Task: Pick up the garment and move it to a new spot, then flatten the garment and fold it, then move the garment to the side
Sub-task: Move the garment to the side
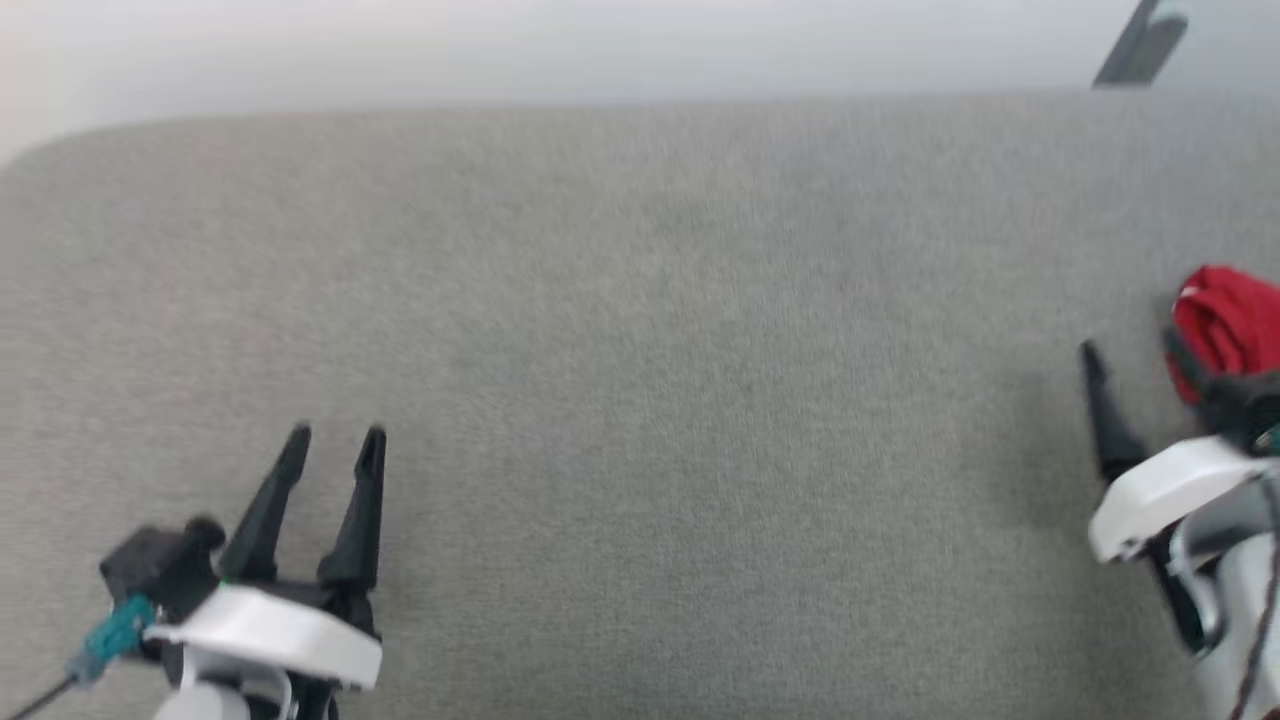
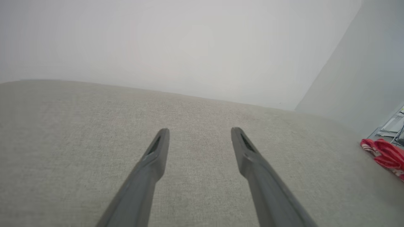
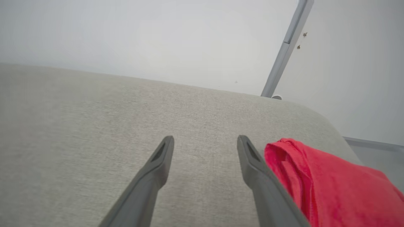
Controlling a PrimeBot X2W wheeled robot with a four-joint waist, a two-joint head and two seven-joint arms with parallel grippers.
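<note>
The room has a big pale wall [image 2: 189, 41] with no marks, and it meets another pale wall at a corner on the right in the left wrist view. Below it lies a wide soft surface [image 1: 640, 330] with grey woven cloth on top. Its far corners are round and most of it is bare. A thin grey pole [image 3: 284, 53] leans up the wall behind the right far corner.

The garment [image 1: 1225, 320] is a red heap, all bunched up, at the right end of the surface near that round corner. A bit of red-and-white stripe shows on it in the left wrist view.

The right gripper [image 3: 205, 140] has its two dark fingers spread apart with nothing between them. The red heap sits just beside its outer finger; I cannot tell if they touch.

The left gripper [image 1: 335, 437] is far from the heap, over the bare grey cloth at the left. Its fingers are spread too and hold nothing
</note>
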